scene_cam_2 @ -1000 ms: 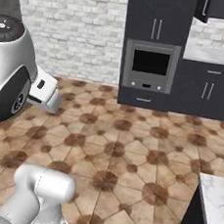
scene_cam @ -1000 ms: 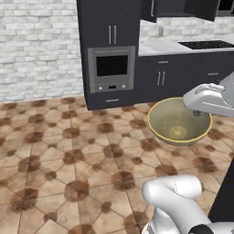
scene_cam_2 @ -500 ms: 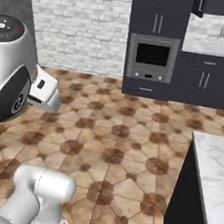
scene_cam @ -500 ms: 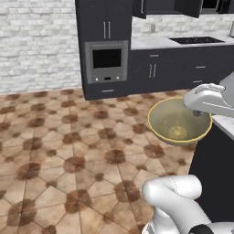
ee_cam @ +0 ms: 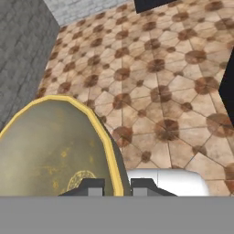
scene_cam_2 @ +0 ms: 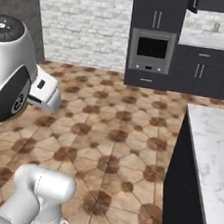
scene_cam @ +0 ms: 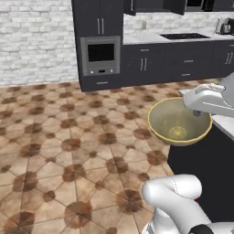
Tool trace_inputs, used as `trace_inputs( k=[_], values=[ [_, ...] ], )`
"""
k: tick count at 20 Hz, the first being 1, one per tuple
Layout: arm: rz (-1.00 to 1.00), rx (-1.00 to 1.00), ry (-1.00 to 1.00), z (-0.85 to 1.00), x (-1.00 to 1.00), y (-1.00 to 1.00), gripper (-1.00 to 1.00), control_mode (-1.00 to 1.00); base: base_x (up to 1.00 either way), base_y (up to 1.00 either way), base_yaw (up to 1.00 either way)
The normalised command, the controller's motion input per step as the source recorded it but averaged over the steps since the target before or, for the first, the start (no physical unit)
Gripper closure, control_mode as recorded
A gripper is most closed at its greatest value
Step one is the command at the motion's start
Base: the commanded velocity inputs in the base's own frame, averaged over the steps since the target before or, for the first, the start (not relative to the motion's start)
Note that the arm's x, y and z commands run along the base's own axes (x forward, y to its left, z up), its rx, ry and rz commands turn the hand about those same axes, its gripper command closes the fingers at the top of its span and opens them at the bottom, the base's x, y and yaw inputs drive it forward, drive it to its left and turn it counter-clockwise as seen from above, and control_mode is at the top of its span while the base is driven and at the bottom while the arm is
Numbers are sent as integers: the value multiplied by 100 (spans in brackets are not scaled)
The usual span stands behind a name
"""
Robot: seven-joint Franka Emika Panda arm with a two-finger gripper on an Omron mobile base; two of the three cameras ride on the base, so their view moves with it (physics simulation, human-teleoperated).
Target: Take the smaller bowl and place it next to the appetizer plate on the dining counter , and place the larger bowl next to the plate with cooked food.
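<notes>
My gripper (scene_cam: 199,109) is shut on the right rim of the smaller bowl (scene_cam: 177,121), a glossy golden-tan bowl held in the air, tilted, above the tiled floor. In the hand view the bowl (ee_cam: 50,151) lies at lower left, its yellow rim pinched between my gripper's (ee_cam: 118,187) two dark fingertips. The dining counter (scene_cam_2: 212,150), white veined marble on a dark base, stands to the right; its near corner (scene_cam: 223,121) sits just behind my hand. The larger bowl, the appetizer plate and the plate with cooked food are out of view.
A dark wall oven (scene_cam: 100,56) and dark cabinets with a cooktop counter (scene_cam: 183,36) line the far wall, beside white brick (scene_cam_2: 85,22). Open brown tiled floor (scene_cam: 68,137) spreads left of the island.
Both base views have drawn back, so the oven and cabinets look smaller and higher in the picture and the marble counter has come further into view at right. The bowl stays gripped as before.
</notes>
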Motion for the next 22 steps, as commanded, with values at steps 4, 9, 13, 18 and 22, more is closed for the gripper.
trace_inputs(
  k=[4, 9, 13, 18, 22],
  values=[
    [0, 0, 0, 0, 0, 0, 100, 100, -100, -28, -5],
    [0, 0, 0, 0, 0, 0, 100, 100, -100, -35, -5],
    [0, 0, 0, 0, 0, 0, 100, 100, -98, -72, -8],
    [0, 0, 0, 0, 0, 0, 100, 100, -52, -100, -13],
    [0, 0, 0, 0, 0, 0, 100, 100, -28, -100, -12]
  ],
)
